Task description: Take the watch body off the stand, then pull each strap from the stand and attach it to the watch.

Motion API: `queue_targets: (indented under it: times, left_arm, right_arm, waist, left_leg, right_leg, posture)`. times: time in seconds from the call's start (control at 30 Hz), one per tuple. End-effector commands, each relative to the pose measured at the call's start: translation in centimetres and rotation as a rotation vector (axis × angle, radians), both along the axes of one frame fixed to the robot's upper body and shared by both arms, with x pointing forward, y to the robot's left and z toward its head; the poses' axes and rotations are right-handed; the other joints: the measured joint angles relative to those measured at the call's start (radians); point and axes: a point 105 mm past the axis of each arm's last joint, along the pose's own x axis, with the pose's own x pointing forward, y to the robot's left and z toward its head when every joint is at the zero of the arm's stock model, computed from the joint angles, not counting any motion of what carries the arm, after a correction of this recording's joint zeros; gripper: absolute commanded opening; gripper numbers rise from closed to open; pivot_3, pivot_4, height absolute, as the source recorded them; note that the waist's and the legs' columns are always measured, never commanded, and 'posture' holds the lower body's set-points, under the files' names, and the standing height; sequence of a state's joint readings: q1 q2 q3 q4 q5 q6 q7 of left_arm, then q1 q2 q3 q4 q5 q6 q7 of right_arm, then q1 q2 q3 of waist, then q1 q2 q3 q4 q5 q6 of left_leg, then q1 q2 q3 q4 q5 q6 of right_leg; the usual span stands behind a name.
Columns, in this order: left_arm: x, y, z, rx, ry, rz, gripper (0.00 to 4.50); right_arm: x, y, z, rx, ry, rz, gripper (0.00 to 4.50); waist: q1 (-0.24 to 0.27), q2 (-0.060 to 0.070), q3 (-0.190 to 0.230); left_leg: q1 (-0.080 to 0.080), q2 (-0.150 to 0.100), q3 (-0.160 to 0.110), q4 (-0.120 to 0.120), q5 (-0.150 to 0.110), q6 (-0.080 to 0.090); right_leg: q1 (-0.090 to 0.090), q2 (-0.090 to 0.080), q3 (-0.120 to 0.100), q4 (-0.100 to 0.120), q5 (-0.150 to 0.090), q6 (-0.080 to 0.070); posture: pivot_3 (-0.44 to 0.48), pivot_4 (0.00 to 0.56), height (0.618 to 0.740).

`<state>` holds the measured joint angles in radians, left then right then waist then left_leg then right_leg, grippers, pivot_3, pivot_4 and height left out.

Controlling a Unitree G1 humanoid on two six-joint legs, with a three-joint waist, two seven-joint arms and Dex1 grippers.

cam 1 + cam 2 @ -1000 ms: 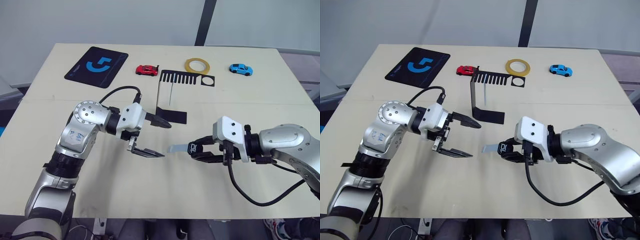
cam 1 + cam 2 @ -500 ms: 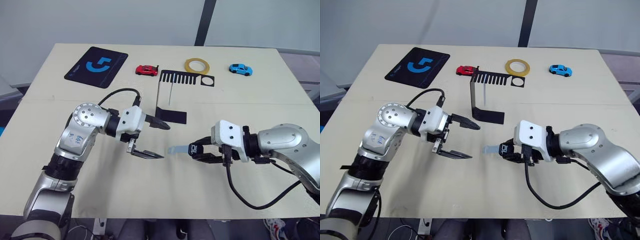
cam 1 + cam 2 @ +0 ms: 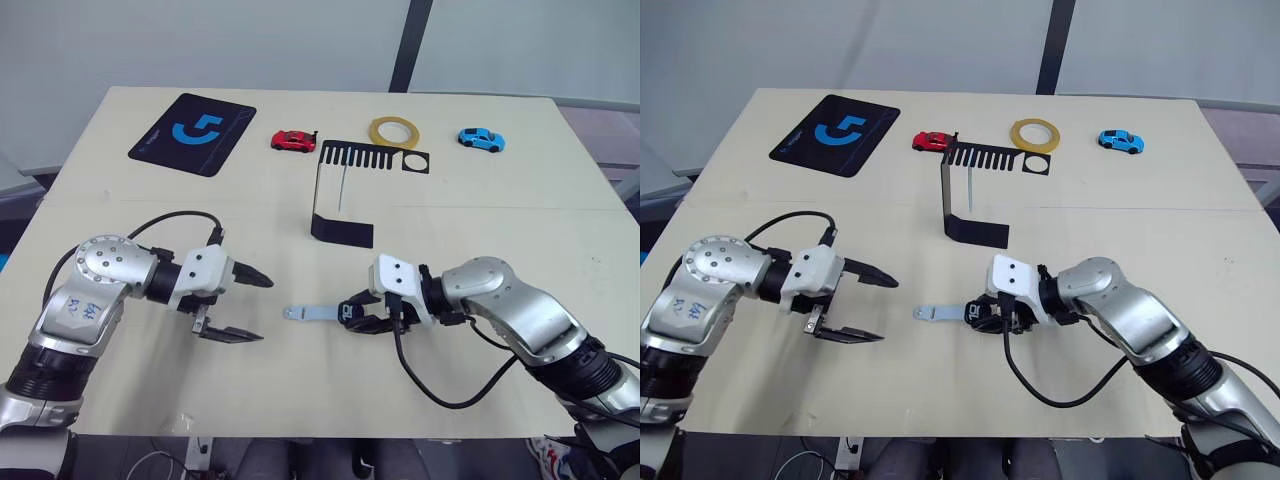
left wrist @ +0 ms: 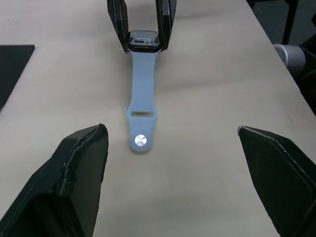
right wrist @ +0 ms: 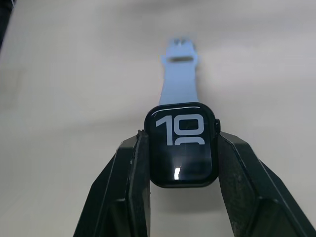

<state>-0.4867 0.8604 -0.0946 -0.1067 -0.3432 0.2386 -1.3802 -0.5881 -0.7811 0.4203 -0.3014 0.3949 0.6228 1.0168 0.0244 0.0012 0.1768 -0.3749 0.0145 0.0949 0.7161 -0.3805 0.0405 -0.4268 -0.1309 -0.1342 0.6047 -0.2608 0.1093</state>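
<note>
Right hand [image 3: 362,316]: low over the tabletop [image 3: 480,210], fingers clamped on the two sides of the watch body.
Watch body [image 5: 182,143]: held between the right hand's fingers, screen up with white digits lit, near the front middle of the tabletop.
Strap [image 3: 312,313]: pale grey-blue, already joined to the watch body, stretched flat on the tabletop toward the left hand; free end with its metal stud lies between the two hands.
Left hand [image 3: 240,305]: fingers spread wide apart, holding nothing, just off the strap's free end and pointing at it.
Stand [image 3: 345,195]: upright behind the hands, flat base on the tabletop, comb-slotted top plate with round hole facing the far edge; well apart from the watch body.
Second strap: cannot tell from these views.
Far side: black mat [image 3: 192,133] with blue logo, red toy car [image 3: 292,140], yellow tape ring [image 3: 395,131], blue toy car [image 3: 481,139].
</note>
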Motion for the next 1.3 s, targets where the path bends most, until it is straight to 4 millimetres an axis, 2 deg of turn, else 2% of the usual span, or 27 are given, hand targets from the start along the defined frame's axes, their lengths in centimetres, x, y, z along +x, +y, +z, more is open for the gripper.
queue_targets:
  times: [0.03,0.23,0.3,0.37,0.43,0.47,0.63,0.73,1.0,1.13,1.3]
  left_arm:
    - [-1.0,0.6,0.2,0.018,-0.048,0.027,4.46]
    - [-1.5,0.3,-0.2,0.002,-0.042,0.043,4.46]
    - [-1.6,0.3,-0.4,-0.008,-0.027,0.056,4.50]
    - [-1.7,0.3,-0.6,-0.017,-0.011,0.062,4.50]
    - [-1.9,0.6,-0.7,-0.038,0.023,0.082,4.50]
    - [-2.0,1.0,-0.7,-0.051,0.040,0.104,4.50]
    - [-2.2,3.3,-0.5,-0.125,0.094,0.246,4.50]
    - [-1.9,5.6,-0.4,-0.172,0.103,0.388,4.50]
    - [0.1,11.2,0.8,-0.316,-0.045,0.765,4.50]
    - [-0.2,11.9,1.1,-0.367,-0.025,0.787,4.50]
    - [0.1,10.6,1.0,-0.384,-0.034,0.756,4.50]
  right_arm:
    - [1.5,-0.7,-2.4,-0.128,-0.034,0.041,1.55]
    - [2.3,-0.9,-3.2,-0.150,-0.053,0.047,1.55]
    - [2.2,-1.1,-3.0,-0.147,-0.057,0.052,2.56]
    - [2.0,-1.5,-2.6,-0.140,-0.066,0.058,3.23]
    - [1.7,-2.2,-1.5,-0.109,-0.086,0.040,4.14]
    - [1.3,-2.9,-0.8,-0.082,-0.089,0.020,4.40]
    - [-0.9,-7.6,1.5,0.015,-0.092,-0.141,4.40]
    - [-2.3,-11.0,2.4,0.061,-0.094,-0.297,4.40]
    - [-5.2,-18.9,3.1,0.149,-0.136,-0.724,4.40]
    - [-6.7,-20.1,3.2,0.179,-0.140,-0.813,4.40]
    - [-6.4,-19.0,3.3,0.218,-0.151,-0.802,4.40]
  waist:
    - [-0.003,0.000,0.000]
    - [-0.010,0.000,0.000]
    - [-0.013,0.000,0.000]
    - [-0.013,0.000,0.000]
    - [-0.013,0.000,0.000]
    - [-0.012,0.000,0.000]
    - [0.000,0.000,0.000]
    - [0.001,0.000,0.000]
    - [0.003,0.000,0.000]
    - [0.000,0.000,0.000]
    - [-0.001,0.000,0.000]
  left_leg:
    - [0.000,0.000,0.000,0.000,0.000,0.000]
    - [0.000,0.000,0.001,0.000,0.000,0.000]
    - [0.001,0.000,0.001,0.000,0.000,0.000]
    - [0.001,0.000,0.001,0.000,0.000,0.000]
    - [0.001,0.001,0.001,0.000,0.000,0.000]
    - [0.001,0.002,0.001,0.000,0.000,0.000]
    - [0.001,0.001,0.000,-0.001,0.000,-0.001]
    - [0.002,0.002,0.000,-0.001,-0.001,-0.001]
    - [0.005,0.002,0.001,-0.001,-0.001,-0.001]
    - [0.005,0.002,0.002,-0.002,-0.001,-0.001]
    - [0.006,0.002,0.003,-0.002,-0.001,-0.001]
  right_leg:
    - [0.000,0.000,0.000,0.000,0.000,0.000]
    - [0.000,0.001,0.000,0.000,0.000,0.000]
    - [0.000,0.001,0.000,0.001,0.000,0.000]
    - [0.000,0.001,0.000,0.001,0.000,0.000]
    - [0.000,0.001,0.000,0.001,0.000,0.000]
    - [0.000,0.001,0.000,0.001,0.000,0.000]
    - [0.000,0.000,0.000,0.001,0.000,0.000]
    - [0.001,0.000,0.000,0.001,0.000,0.000]
    - [0.003,0.000,0.002,0.001,0.000,0.000]
    - [0.003,0.000,0.002,0.001,0.000,0.000]
    - [0.003,0.000,0.004,0.001,0.000,0.000]
  posture:
    - [0.000,0.150,0.732]
    - [0.000,0.150,0.732]
    - [0.000,0.150,0.732]
    - [0.000,0.150,0.732]
    - [0.000,0.150,0.732]
    - [0.000,0.150,0.732]
    - [0.000,0.150,0.732]
    - [0.000,0.150,0.732]
    - [0.000,0.150,0.732]
    - [0.000,0.150,0.732]
    - [0.000,0.150,0.732]
